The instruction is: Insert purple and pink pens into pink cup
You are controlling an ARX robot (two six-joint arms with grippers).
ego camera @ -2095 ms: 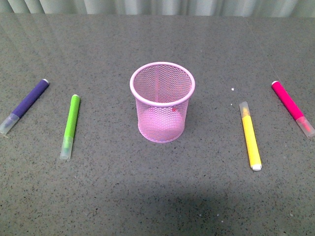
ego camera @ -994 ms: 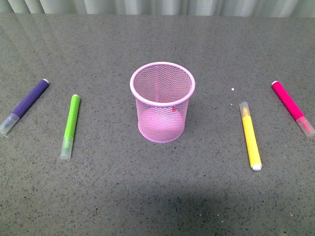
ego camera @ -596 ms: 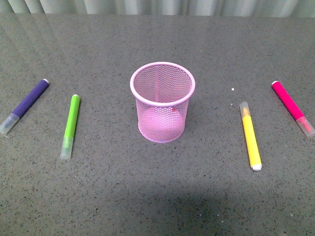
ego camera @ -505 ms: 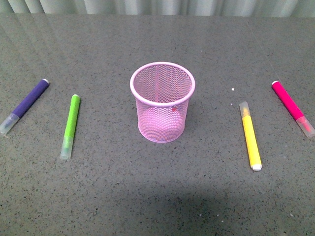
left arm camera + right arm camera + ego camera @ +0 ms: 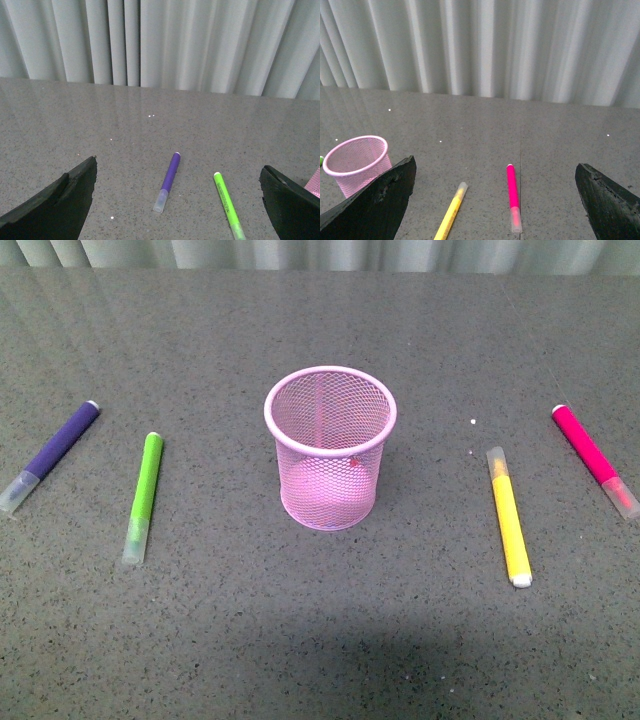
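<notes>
Pink mesh cup [image 5: 330, 490], purple pen [image 5: 60, 440], magenta pen [image 5: 585, 445], green marker [image 5: 146, 480], yellow marker [image 5: 509, 525].

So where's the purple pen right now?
In the front view the purple pen lies flat at far left, just beyond the green marker, outside the pink cup.

Count: 4 markers total, one per colour — 1 purple pen [image 5: 52, 455] far left, 1 lime-green marker [image 5: 143, 496] left, 1 yellow marker [image 5: 509, 530] right, 1 pink pen [image 5: 594, 459] far right. Cups: 1 — pink cup [image 5: 328, 485], middle.
</notes>
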